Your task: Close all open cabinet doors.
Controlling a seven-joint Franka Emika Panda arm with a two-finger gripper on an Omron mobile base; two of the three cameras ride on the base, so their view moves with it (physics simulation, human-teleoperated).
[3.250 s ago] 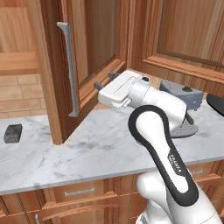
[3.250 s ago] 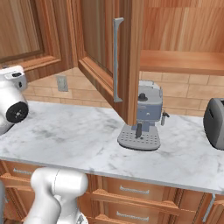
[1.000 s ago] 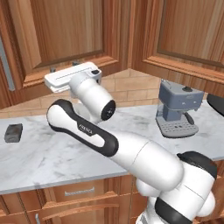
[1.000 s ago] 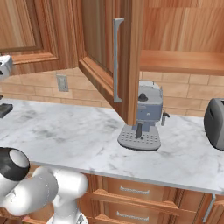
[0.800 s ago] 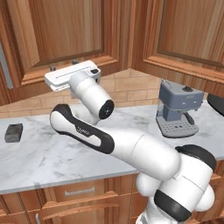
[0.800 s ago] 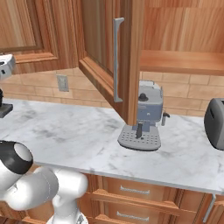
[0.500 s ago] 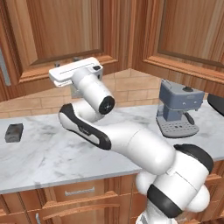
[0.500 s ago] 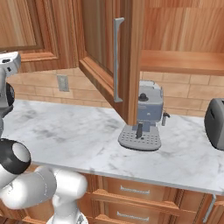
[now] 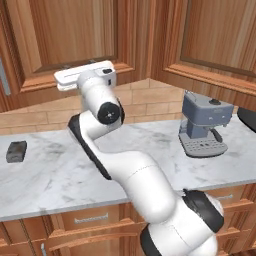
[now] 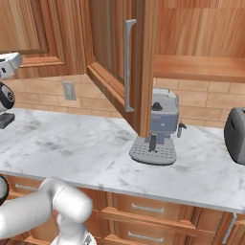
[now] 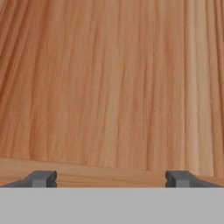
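The gripper faces a wooden door panel at close range; its fingertips are spread wide, holding nothing. In the left base view, the hand sits at that door's lower edge, on the far left above the surface. In the right base view, a second door stands open, swung out toward the near side, its bar handle vertical. A coffee machine sits on the surface just behind this door's lower corner.
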